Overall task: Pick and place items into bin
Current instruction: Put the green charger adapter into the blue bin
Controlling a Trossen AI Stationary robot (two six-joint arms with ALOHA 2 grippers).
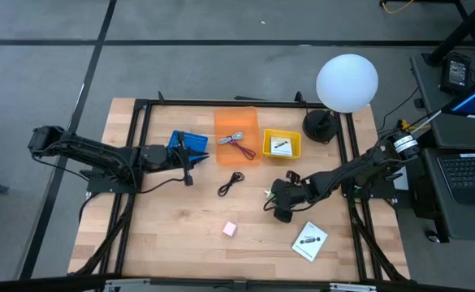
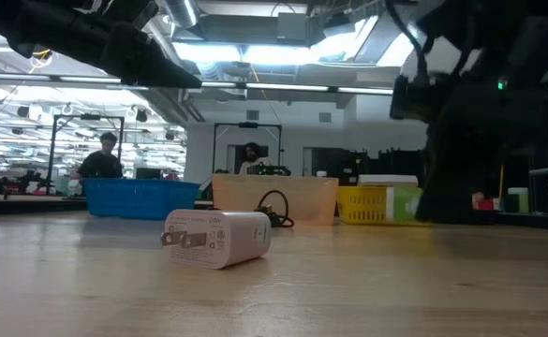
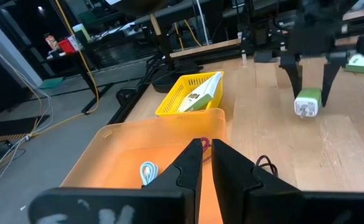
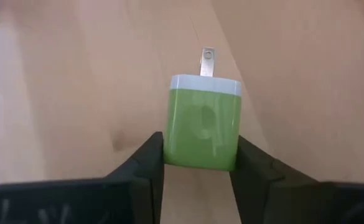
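Right gripper [image 4: 200,165] is clamped on a green plug adapter [image 4: 203,127], one finger on each side, white face and metal prong pointing away from the wrist; in the left wrist view the same green plug adapter [image 3: 307,102] hangs between the right arm's fingers just above the wooden table [image 1: 180,235] (touching the wood or not, cannot tell). From above, right gripper [image 1: 271,197] sits right of table centre, in front of the yellow bin [image 1: 282,144]. Left gripper [image 3: 205,163] has its fingers drawn nearly together with nothing between them, hovering short of the orange bin [image 3: 107,155]; from above, left gripper [image 1: 190,154] is between the blue bin [image 1: 185,142] and the orange bin [image 1: 237,122]. The orange bin holds a whitish cable [image 3: 148,171] and a reddish cable [image 1: 239,143]. The yellow bin holds a white card [image 1: 280,146]. Loose on the table: a black cable [image 1: 229,185] near centre, a pink piece [image 1: 230,229] toward the front edge, a second white card [image 1: 309,241] front right. Low view shows a white plug adapter [image 2: 219,238] lying on its side close to the camera. White globe lamp [image 1: 347,82] stands at the back right corner. Two people [image 2: 105,154] in the room behind.
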